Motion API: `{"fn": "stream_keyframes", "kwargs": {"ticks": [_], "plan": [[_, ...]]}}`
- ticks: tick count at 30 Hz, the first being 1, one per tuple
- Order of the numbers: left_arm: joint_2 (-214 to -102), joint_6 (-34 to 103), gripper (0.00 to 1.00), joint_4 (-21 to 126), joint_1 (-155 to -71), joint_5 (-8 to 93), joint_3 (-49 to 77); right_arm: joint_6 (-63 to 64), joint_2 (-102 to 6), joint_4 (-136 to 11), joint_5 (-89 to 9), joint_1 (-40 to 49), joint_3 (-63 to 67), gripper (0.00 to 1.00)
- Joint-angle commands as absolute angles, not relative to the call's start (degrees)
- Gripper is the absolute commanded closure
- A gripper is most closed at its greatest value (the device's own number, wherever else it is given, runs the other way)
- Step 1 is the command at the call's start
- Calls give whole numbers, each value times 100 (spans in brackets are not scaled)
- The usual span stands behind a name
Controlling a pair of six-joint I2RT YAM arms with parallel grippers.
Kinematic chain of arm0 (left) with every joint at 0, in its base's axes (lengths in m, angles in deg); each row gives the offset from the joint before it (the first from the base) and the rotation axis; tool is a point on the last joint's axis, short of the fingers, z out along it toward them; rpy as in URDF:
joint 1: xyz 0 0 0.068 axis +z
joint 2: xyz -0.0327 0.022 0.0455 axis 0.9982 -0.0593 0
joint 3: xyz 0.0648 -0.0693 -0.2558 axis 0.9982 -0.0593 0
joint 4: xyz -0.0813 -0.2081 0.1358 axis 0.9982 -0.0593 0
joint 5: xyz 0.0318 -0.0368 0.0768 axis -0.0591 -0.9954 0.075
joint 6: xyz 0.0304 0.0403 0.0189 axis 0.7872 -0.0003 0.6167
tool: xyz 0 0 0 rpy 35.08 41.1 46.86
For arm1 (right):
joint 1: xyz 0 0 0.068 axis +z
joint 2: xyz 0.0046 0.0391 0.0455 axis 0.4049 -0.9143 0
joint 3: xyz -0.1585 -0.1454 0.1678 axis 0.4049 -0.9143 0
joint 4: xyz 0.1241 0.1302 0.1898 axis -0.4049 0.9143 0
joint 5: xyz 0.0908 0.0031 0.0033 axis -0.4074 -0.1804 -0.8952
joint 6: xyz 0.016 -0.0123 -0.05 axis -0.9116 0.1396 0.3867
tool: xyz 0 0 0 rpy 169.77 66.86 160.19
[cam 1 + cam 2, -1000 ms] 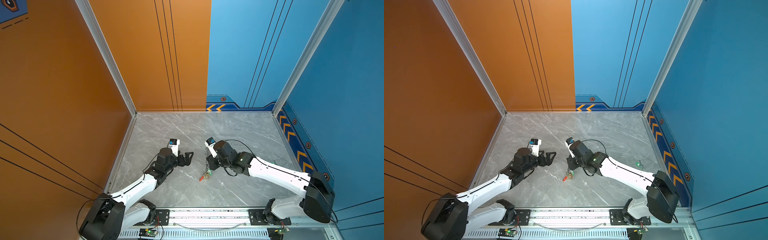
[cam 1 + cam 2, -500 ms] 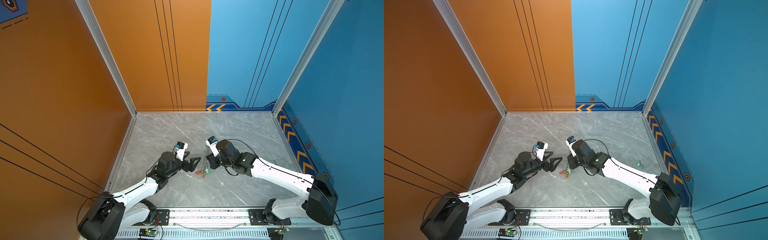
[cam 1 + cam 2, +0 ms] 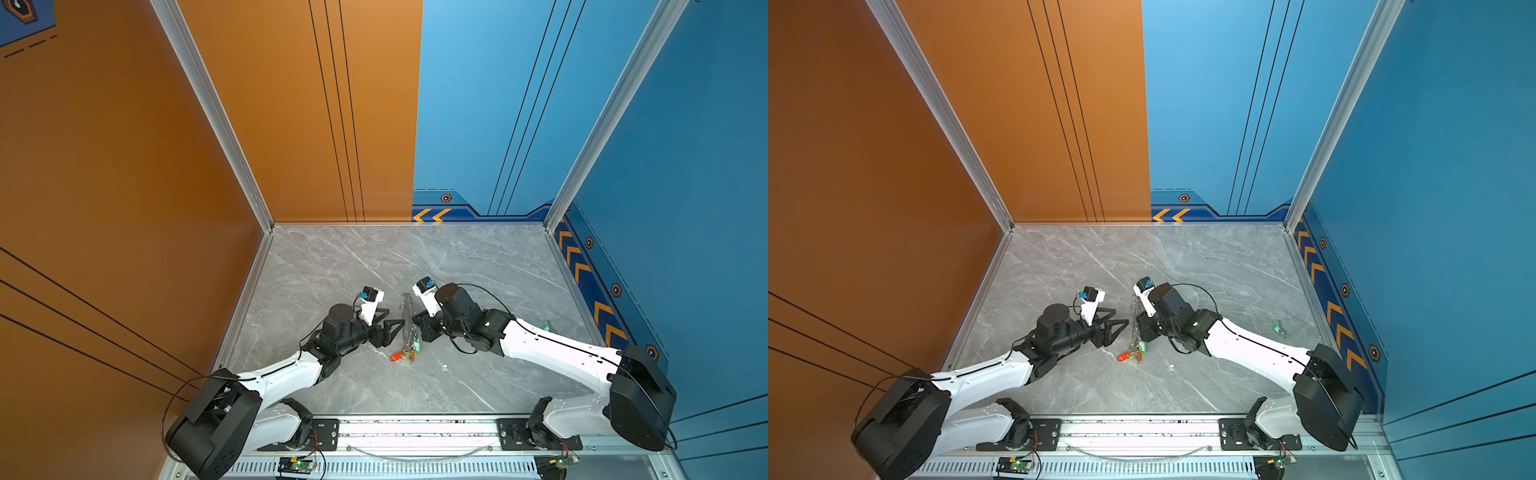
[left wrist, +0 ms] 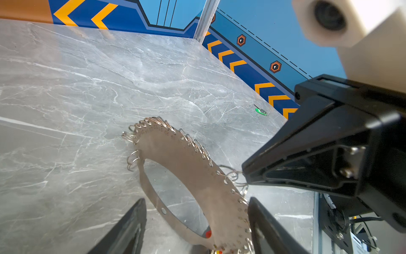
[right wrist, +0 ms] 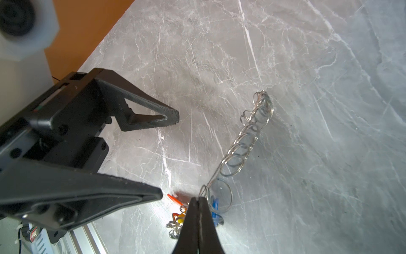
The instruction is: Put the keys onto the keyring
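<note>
Right hand (image 5: 198, 200) pinching keyring (image 4: 175, 151) edge, left hand (image 4: 196, 201) spread — just beside

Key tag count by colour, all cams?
green key tags: 2, one by the keyring, one lying apart
red key tags: 2
yellow key tag: 1
blue key tag: 1
Total: 6 visible. The cluster is partly hidden, so there may be more.

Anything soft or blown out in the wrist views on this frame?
Left wrist view: the right arm's wrist camera is blurred, the keyring sharp. Right wrist view: the left arm's wrist camera is blurred; the tabletop glares beside the keys.
</note>
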State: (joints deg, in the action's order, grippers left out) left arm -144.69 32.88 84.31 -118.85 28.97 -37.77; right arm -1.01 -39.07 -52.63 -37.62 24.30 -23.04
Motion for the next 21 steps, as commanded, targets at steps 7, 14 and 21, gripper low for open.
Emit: {"fn": "stream_keyframes", "kwargs": {"ticks": [7, 14, 21], "plan": [[-14684, 3526, 35, 9107, -12052, 2629, -3899, 477, -3651, -6142, -4394, 2354, -2835, 100], [-14944, 3740, 36, 9665, -12083, 2163, -4022, 1082, -3191, -6482, -4737, 2166, -3314, 100], [-15087, 3824, 47, 9662, -12088, 1768, -3908, 1340, -3110, -6816, -5305, 1840, -3581, 100]]}}
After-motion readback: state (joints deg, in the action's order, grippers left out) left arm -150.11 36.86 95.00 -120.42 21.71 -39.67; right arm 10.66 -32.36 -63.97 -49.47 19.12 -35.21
